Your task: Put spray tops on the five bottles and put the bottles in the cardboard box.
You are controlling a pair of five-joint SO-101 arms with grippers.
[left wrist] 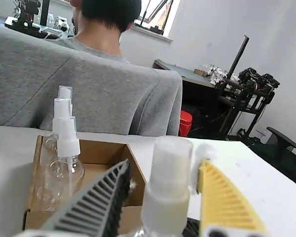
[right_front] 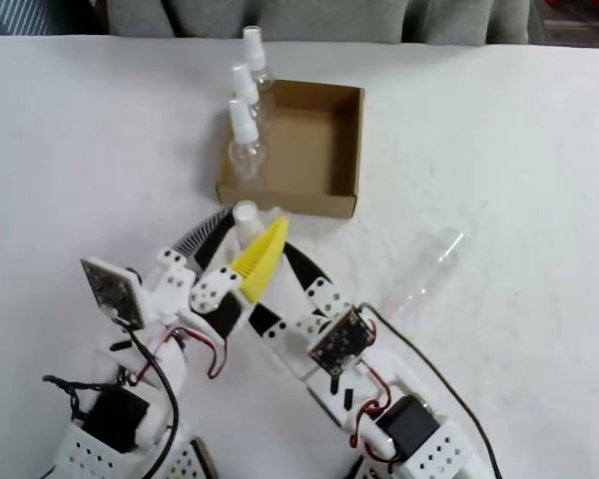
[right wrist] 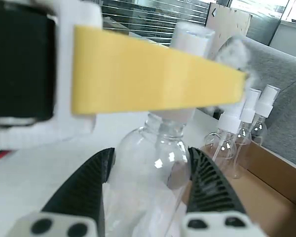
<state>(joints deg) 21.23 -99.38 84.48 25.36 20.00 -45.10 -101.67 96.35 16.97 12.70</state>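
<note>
Three capped bottles [right_front: 245,150] in cardboard box [right_front: 357,150]; right end effector [right wrist: 150,152] grips fourth bottle [right wrist: 148,182], left end effector [left wrist: 164,165] pinches its spray top [left wrist: 166,197]; fifth bottle [right_front: 419,269] waits.

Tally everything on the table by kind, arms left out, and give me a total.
Brown cardboard box: 1
Clear plastic bottles with white spray tops: 4 (3 standing in the box, 1 upright in front of it)
Clear plastic piece lying on the white table, too unclear to name: 1
Total: 6
</note>
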